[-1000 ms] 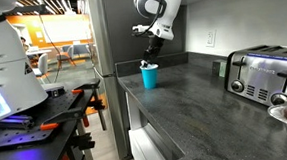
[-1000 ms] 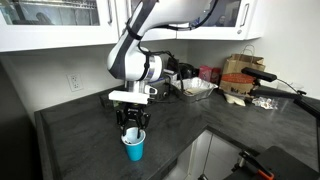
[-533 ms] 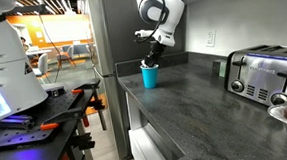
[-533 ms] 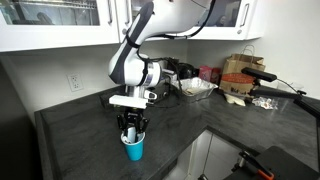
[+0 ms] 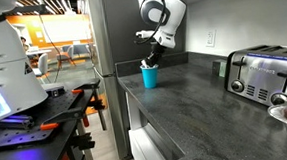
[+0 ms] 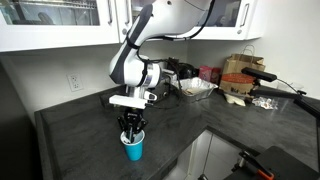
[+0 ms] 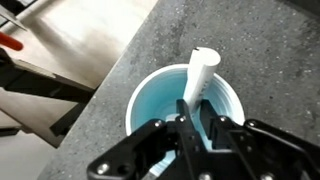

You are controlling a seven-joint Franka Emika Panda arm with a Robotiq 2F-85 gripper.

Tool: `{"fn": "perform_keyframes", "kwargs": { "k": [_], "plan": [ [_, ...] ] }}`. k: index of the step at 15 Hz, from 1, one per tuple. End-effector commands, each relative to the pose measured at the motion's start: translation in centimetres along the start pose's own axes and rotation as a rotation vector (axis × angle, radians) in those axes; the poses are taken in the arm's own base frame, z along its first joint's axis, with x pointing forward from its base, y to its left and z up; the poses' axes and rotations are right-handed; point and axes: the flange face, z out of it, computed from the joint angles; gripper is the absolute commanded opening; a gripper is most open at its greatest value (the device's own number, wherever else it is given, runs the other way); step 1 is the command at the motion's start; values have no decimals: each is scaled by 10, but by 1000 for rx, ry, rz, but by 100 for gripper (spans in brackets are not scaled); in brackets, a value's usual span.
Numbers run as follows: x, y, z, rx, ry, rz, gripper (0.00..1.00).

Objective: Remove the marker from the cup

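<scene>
Since a second ago the gripper has sunk a little toward the cup, and over the last half second it has held that height. In the wrist view the fingers stand close on either side of the marker, low at the mouth of the cup, with only a narrow gap between them. Whether the pads are actually pressing on the marker cannot be told from these views.

The marker is in the cup, leaning so that its white end rises past the far rim. The cup stands upright on the dark counter, at its left end and close to the edge that drops away to the floor. The chrome toaster sits well apart on the right.

The main risk is a weak or off-centre pinch. If the fingers catch only one side of the leaning marker, it could slide out during the lift and fall back in, or flick out sideways.

A second risk is the cup itself. It looks light, and a pull that is not along the marker's lean would lever the shaft against the rim and tip the cup. A fingertip hooked on the rim would lift it too. So near the edge, a tipped cup could roll off the counter.
</scene>
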Motion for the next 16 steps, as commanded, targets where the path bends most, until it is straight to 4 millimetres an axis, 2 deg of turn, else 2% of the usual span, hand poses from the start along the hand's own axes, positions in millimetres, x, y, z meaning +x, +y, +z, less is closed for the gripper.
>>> {"fn": "perform_keyframes", "kwargs": {
  "k": [1,5,9,13,16],
  "plan": [
    [3,-2,-7,13,-25,-10,5],
    [0,-3,-18,23,-33,-21,5],
    [-7,-7,-41,60,-40,-52,5],
    [-7,1,-75,115,-27,-53,5],
    [-9,11,-109,157,-31,-65,5]
  ]
}}
